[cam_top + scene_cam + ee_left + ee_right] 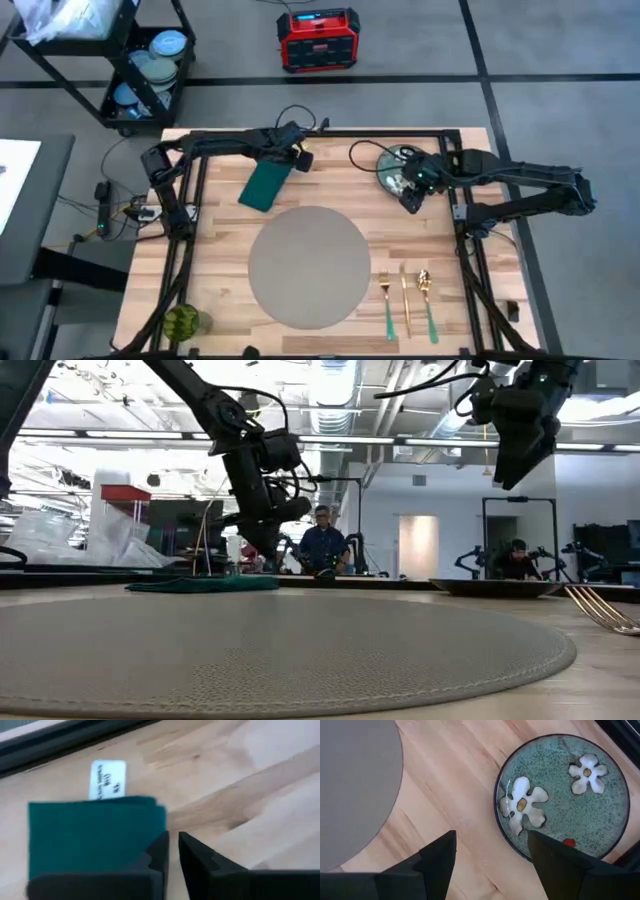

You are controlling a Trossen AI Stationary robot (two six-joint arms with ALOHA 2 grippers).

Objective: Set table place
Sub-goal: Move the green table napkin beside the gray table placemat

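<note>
Our left gripper (172, 851), fingers nearly pressed together, hangs at the green napkin's (266, 185) edge and may only crumple it; the placemat (309, 266) lies bare mid-table (220, 262); our right gripper (490, 851), spread wide beside the floral plate (565, 795), risks skidding off its rim

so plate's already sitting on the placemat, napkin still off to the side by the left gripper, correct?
Not quite. The plate is not on the placemat; it sits on bare table beyond the mat, under the open right gripper. The high view shows the mat with nothing on it, and the right wrist view shows wood between them. The napkin is indeed off to the side by the left gripper.
</note>
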